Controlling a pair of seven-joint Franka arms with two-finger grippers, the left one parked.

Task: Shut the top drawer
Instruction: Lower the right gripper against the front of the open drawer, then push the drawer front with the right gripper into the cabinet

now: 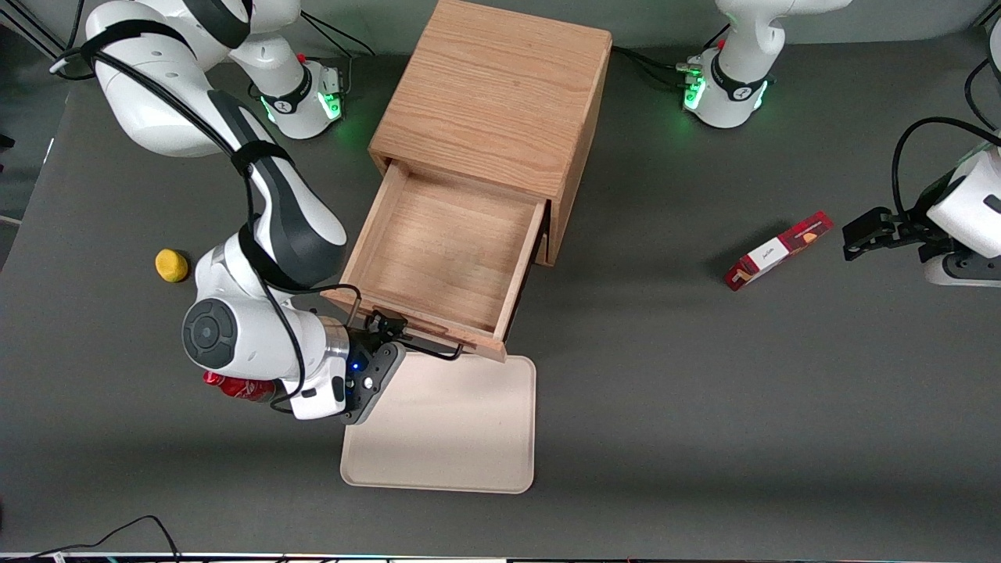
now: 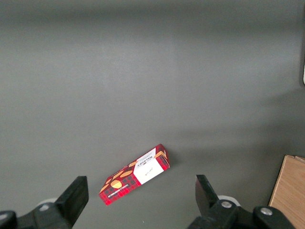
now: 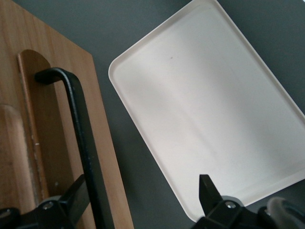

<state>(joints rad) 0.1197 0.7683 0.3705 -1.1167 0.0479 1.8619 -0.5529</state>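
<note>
At the cabinet front: the top drawer (image 1: 450,250) is standing pulled far out of the oak cabinet (image 1: 493,94), its inside bare, its front panel reaching over the edge of the cream tray (image 1: 453,438).
Handle: the black wire handle (image 3: 78,129) is running across the drawer front, beside the rounded wooden ridge (image 3: 12,157).
Gripper: the gripper (image 1: 385,327) is sitting at the drawer front, at the handle's working-arm end; in the right wrist view its fingers (image 3: 212,193) are standing spread apart, with the handle bar passing by one of them and nothing clamped.
Step in hand (judged): pushing the drawer home.
Method: press squarely on the front panel along the drawer's slide direction; an off-centre push is likely to be skewing the drawer in its opening, so contact nearer the middle of the panel is preferable.
Count, drawers: one open.
Count, trays: one.
Count, snack box (image 1: 778,252): one, toward the parked arm's end.
Count, yellow object (image 1: 171,265): one.
Count, red object (image 1: 238,386): one, partly under the arm.
</note>
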